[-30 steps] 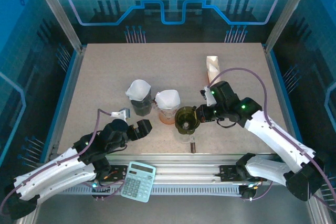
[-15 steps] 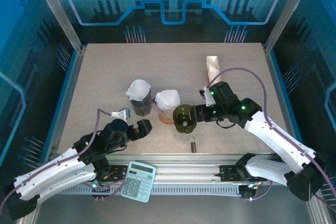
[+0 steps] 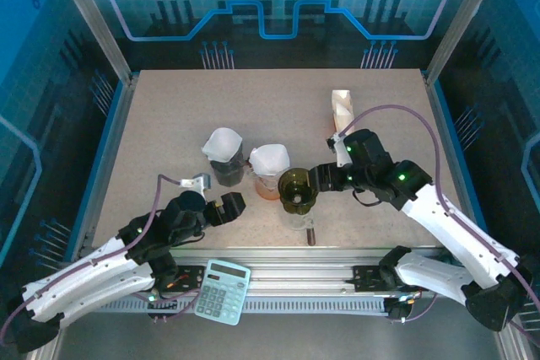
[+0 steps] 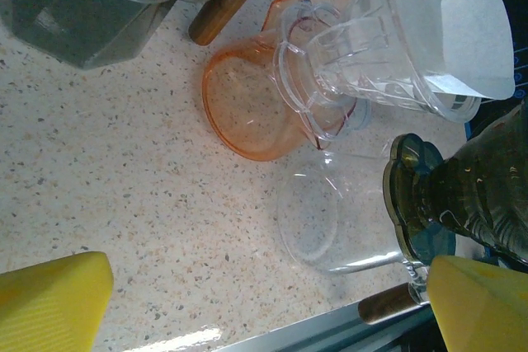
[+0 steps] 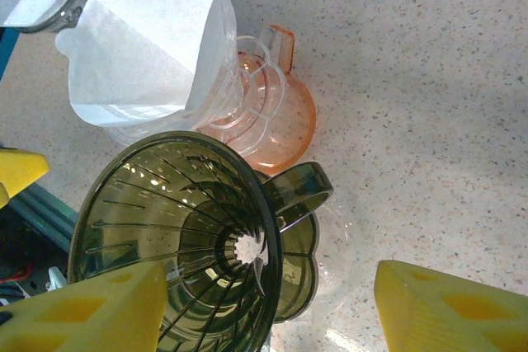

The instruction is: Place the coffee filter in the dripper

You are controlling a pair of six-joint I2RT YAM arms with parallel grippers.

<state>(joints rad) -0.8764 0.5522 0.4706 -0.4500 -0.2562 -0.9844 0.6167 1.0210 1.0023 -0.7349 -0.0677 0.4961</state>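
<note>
Standing upright at the table's far right, the coffee filters [image 3: 341, 107] were well apart from the empty olive dripper [image 5: 190, 237], which sat on a clear glass [image 4: 318, 220], apparently ready for loading. The right gripper [image 5: 268, 307] flanked the dripper with jaws parted, gripping nothing. The left gripper [image 3: 229, 206] hung nearby, fully spread and empty.

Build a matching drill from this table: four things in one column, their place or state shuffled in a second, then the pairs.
Things
1. green dripper
2. clear dripper
3. calculator
4. folded paper stack

Place or state
A. on the metal rail at the near edge
B. holds a white filter, sits on an orange base
C. far side of the table, right of centre
D. empty, no filter inside

Pairs: 1-D, 2-B, 3-A, 4-C
</note>
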